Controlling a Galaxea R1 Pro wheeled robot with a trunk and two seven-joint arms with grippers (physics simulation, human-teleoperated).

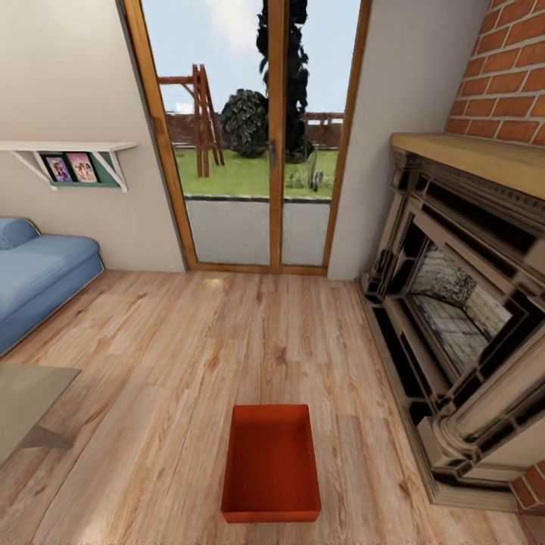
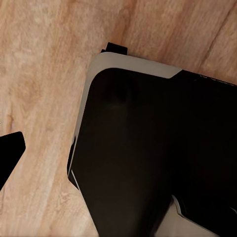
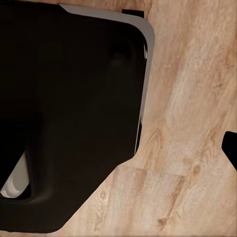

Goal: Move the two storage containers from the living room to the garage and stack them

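One orange-red open-top storage container (image 1: 271,463) lies empty on the light wood plank floor of the living room, low in the head view and just left of the fireplace. The other container and the garage are out of view. In the left wrist view a single dark fingertip (image 2: 10,154) pokes in at the edge above the planks. The right wrist view likewise has one dark fingertip (image 3: 231,148) at its edge. Neither fingertip touches anything. Both wrist cameras look down past the robot's black base (image 2: 148,158) (image 3: 69,108).
An ornate stone fireplace (image 1: 462,318) with a brick chimney lines the right side. Wood-framed glass doors (image 1: 261,151) stand straight ahead. A blue sofa (image 1: 38,280) and a glass-topped table (image 1: 23,401) sit at the left, with a wall shelf (image 1: 72,155) above.
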